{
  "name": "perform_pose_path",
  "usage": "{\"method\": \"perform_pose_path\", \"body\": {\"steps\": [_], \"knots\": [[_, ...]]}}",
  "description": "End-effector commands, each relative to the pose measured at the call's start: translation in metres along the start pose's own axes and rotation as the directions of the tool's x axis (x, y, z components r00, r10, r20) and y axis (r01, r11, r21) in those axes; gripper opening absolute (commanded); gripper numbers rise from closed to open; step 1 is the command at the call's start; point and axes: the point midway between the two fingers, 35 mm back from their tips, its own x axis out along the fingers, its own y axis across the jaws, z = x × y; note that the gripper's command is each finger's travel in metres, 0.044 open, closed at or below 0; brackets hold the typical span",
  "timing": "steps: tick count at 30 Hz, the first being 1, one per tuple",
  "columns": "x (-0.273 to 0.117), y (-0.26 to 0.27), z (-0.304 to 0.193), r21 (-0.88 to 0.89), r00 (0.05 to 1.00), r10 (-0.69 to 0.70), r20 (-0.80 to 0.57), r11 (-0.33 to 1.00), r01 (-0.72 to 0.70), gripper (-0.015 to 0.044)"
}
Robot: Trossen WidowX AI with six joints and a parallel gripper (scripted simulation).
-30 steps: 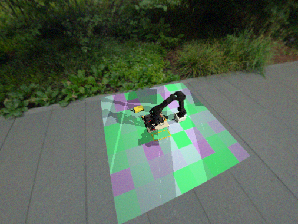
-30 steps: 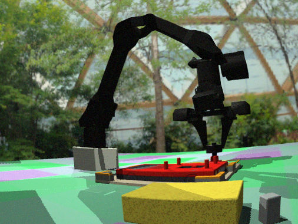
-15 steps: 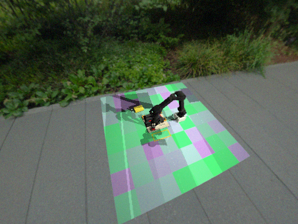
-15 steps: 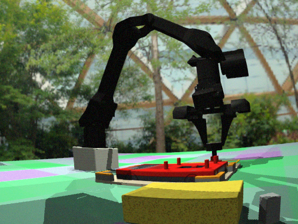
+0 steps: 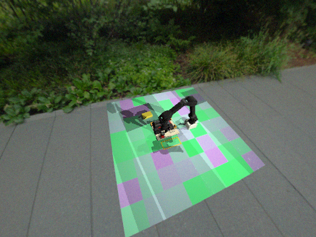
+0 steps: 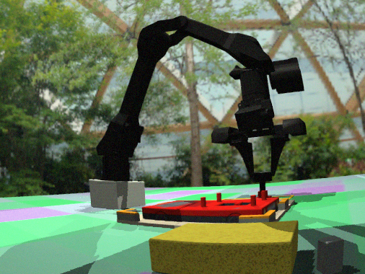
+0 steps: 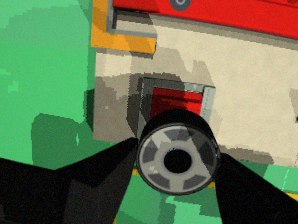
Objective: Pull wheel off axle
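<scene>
The wheel (image 6: pixel 262 176) (image 7: pixel 151 172), black with a grey spoked face, lies flat between the fingertips. My gripper (image 6: pixel 262 175) (image 7: pixel 177 153) is shut on it from both sides and points straight down. The upright black axle (image 6: pixel 262 187) stands directly below the wheel in the exterior view; whether its tip is still inside the hub cannot be told. The wheel's dark hub hole shows in the wrist view. The marked area, a thin yellow outline (image 5: pixel 172 146) (image 7: pixel 211 185), lies on the table beside the cream board; the wheel hides part of it in the wrist view.
The cream board (image 7: pixel 250 65) carries a red plate (image 6: pixel 209 206) (image 7: pixel 240 19) with short upright pegs, orange corner pieces (image 7: pixel 125 41) and a grey-walled square holder (image 7: pixel 210 95) close to the wheel. A yellow block (image 5: pixel 147 115) (image 6: pixel 223 249) and a grey post (image 6: pixel 330 255) stand beyond the board.
</scene>
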Motion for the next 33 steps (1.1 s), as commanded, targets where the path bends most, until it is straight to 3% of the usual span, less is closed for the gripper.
{"method": "perform_pose_path", "body": {"steps": [1,33], "knots": [[-0.004,0.000,0.000,-0.001,1.000,0.003,0.003,1.000,-0.003,0.0000],[-0.014,0.000,0.000,-0.001,1.000,0.004,0.004,1.000,-0.004,0.0000]]}}
